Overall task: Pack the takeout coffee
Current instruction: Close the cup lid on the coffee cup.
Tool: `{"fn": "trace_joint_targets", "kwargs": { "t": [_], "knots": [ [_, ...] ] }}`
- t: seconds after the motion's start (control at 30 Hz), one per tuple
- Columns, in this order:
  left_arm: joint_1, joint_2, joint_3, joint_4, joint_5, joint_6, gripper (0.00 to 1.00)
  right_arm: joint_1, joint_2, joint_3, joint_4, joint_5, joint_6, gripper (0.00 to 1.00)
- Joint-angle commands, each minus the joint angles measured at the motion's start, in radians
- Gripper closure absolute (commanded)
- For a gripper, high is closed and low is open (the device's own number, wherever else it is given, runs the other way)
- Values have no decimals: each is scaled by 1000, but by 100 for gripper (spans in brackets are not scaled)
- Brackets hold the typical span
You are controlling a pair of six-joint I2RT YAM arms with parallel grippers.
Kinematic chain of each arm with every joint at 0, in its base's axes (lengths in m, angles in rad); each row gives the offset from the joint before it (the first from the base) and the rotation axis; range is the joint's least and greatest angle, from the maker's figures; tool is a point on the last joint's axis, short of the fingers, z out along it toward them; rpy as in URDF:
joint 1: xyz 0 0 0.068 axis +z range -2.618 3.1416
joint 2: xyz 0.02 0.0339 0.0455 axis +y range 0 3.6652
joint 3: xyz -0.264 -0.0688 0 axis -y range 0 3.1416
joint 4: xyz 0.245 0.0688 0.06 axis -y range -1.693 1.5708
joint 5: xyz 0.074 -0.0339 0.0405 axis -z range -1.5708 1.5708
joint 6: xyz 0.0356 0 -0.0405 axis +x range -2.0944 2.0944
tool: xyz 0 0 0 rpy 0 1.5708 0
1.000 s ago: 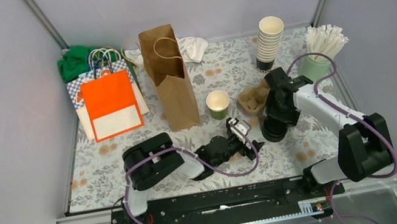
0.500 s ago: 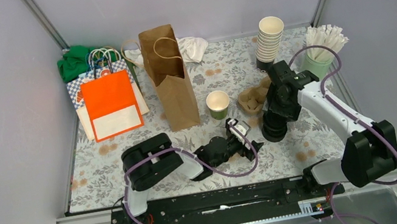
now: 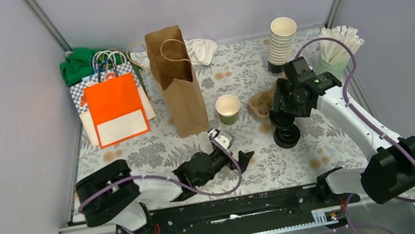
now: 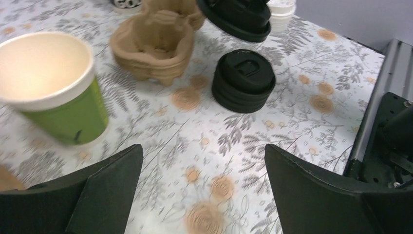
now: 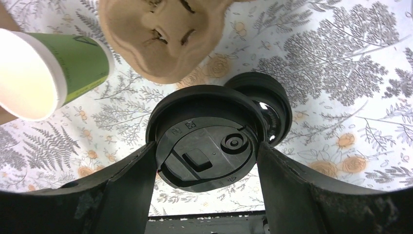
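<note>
Change, right side: the right arm [image 3: 346,115] has lifted off the lid stack [image 3: 286,137] it was pressed onto a second ago, and one black lid [image 5: 207,136] has come up with it.
Change, left side: the left arm [image 3: 141,193] has swung its base links to the left and shifted its jaws a little left and up, still over the middle of the surface [image 3: 154,155].
Meaning: a single lid looks cleanly separated, so the step in hand is probably capping; nothing is packed yet.
Right jaws: fairly wide, clamped on the rim of the black lid from both sides, with the lid tilted and its top toward the wrist camera.
Left jaws: fully spread, holding nothing, low over the floral surface.
Green cup [image 3: 228,109]: upright, uncovered and showing its white inside, between the brown paper bag [image 3: 181,89] and the pulp carrier [image 3: 264,104], just beside the carrier.
Right arm pose: reaching forward with the wrist bent down, the lid hanging above the stack and near the carrier.
Left arm pose: stretched low and rightward along the near edge, its jaws pointing toward the cup and the stack.
Next move calls for: a short carry left over the carrier, with the lid brought level to seat on the cup's rim.
</note>
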Motion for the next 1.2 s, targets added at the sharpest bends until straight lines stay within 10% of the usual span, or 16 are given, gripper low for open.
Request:
{"fn": "trace_joint_targets", "kwargs": {
  "t": [0.0,0.6,1.17],
  "knots": [
    [24,-158,-109,-72,-113,-60,1,5,29,55,55,-59,-62,29],
    [293,-39,-135,200,-8,-124,1,99,270,357,28,-198,-209,41],
    [371,-15,-86,179,50,-143,1,308,607,711,-82,-19,-379,41]
  ]
}}
